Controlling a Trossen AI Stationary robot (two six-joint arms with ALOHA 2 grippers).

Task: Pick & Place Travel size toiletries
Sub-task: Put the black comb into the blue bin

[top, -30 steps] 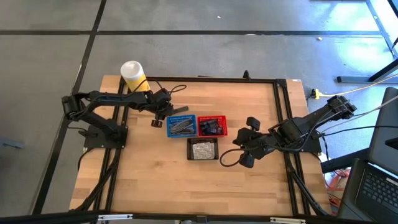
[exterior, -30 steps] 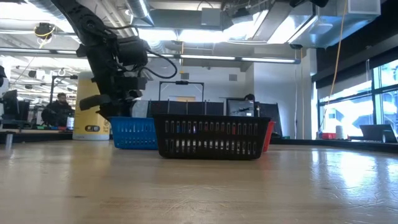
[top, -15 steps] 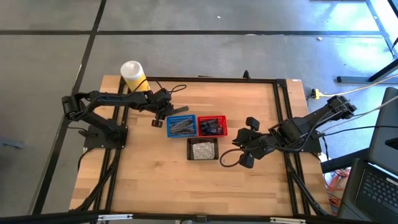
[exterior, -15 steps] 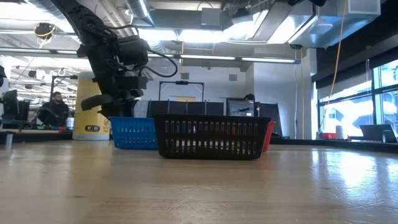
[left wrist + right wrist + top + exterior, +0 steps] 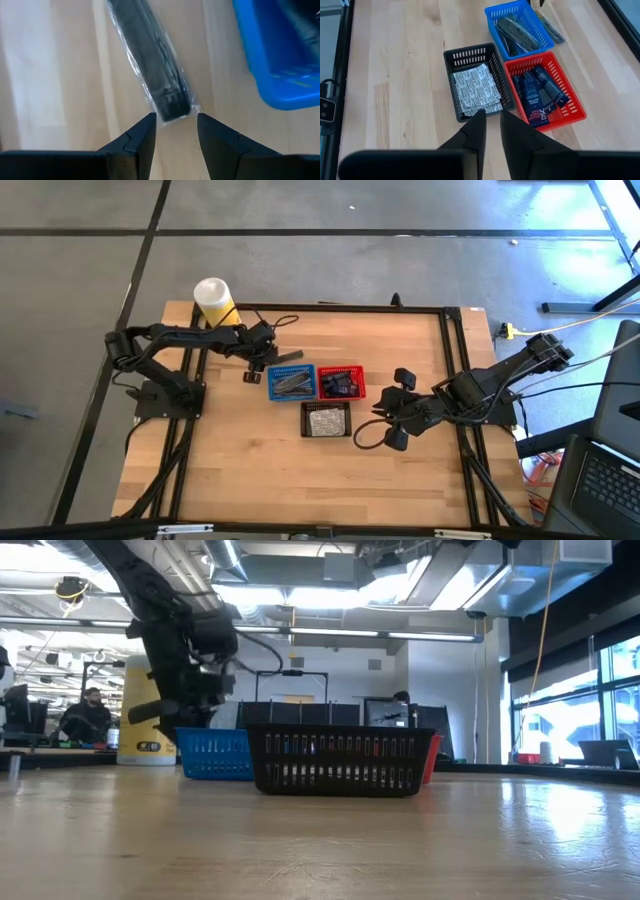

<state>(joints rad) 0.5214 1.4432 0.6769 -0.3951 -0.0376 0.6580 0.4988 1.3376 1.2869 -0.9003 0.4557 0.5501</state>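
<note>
Left gripper poised over a wrapped dark tube beside the blue basket

The left gripper (image 5: 175,131) hangs over the surface (image 5: 240,450) with its jaws partly apart and empty; the near end of a wrapped dark tube (image 5: 150,60) lies just ahead of its fingertips, with the blue basket (image 5: 280,55) close alongside. The right gripper (image 5: 490,131), jaws narrowly parted and holding nothing, sits well back from the black basket (image 5: 451,90) of white packets (image 5: 475,90) and the red basket (image 5: 570,117) of navy tubes (image 5: 540,97).

The counter (image 5: 240,470) is pale, grained wood. One mesh basket (image 5: 522,27) is blue, another basket (image 5: 570,100) is red with navy tubes (image 5: 540,97), a third basket (image 5: 451,85) is black with white, finely speckled packets (image 5: 476,90). The canister (image 5: 214,300) is white and yellow. A black item in clear wrap (image 5: 155,70) lies on the wood.
</note>
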